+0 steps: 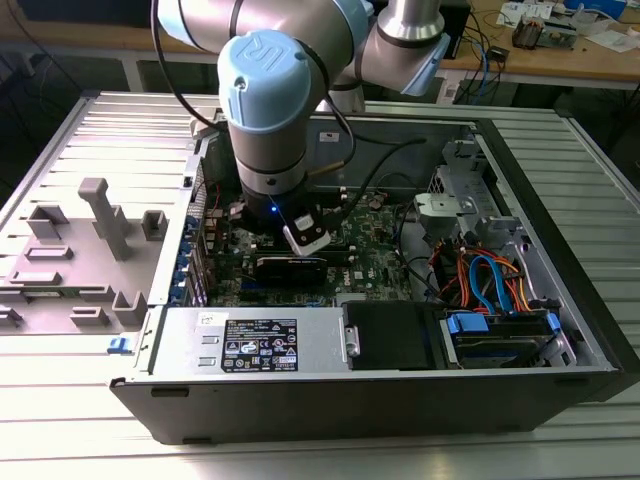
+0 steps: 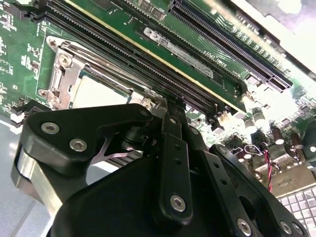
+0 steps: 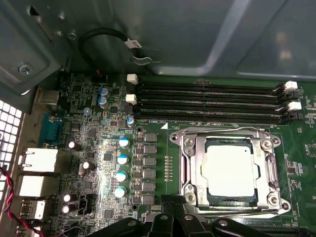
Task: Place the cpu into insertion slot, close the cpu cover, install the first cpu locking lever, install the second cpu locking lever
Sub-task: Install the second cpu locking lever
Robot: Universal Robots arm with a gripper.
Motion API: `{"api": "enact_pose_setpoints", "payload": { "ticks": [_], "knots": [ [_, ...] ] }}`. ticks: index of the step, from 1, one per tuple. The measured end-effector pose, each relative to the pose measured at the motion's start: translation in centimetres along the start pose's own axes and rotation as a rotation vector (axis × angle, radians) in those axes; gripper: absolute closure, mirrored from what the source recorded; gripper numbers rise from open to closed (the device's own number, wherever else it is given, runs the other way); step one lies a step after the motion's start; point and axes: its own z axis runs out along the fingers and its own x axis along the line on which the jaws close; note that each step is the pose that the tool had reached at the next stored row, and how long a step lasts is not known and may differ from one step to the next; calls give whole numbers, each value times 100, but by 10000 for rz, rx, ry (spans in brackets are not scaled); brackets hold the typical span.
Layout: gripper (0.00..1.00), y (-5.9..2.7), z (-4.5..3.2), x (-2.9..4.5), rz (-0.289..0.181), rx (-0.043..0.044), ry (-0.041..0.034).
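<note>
Exterior view: the arm reaches into the open computer case point(image 1: 560, 330), the tool point(image 1: 300, 238) low over the motherboard point(image 1: 380, 250).

Second wrist view: I cannot tell how wide the tool stands.

First wrist view: the cpu point(image 3: 231, 172) lies seated in the insertion slot point(image 3: 200, 165), the cpu cover point(image 3: 190, 170) framing it, memory slots point(image 3: 207, 103) at twelve o'clock. It looks light, rigid and fragile; hold by its edges.
</note>
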Motion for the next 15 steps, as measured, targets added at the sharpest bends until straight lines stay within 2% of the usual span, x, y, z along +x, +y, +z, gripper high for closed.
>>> {"api": "enact_pose_setpoints", "payload": {
  "ticks": [10,13,15],
  "knots": [
    [89,24,-89,-4,-1,1,-1],
    [89,24,-89,-4,-4,133,6],
    [89,24,-91,-3,-4,160,8]
  ]
}}
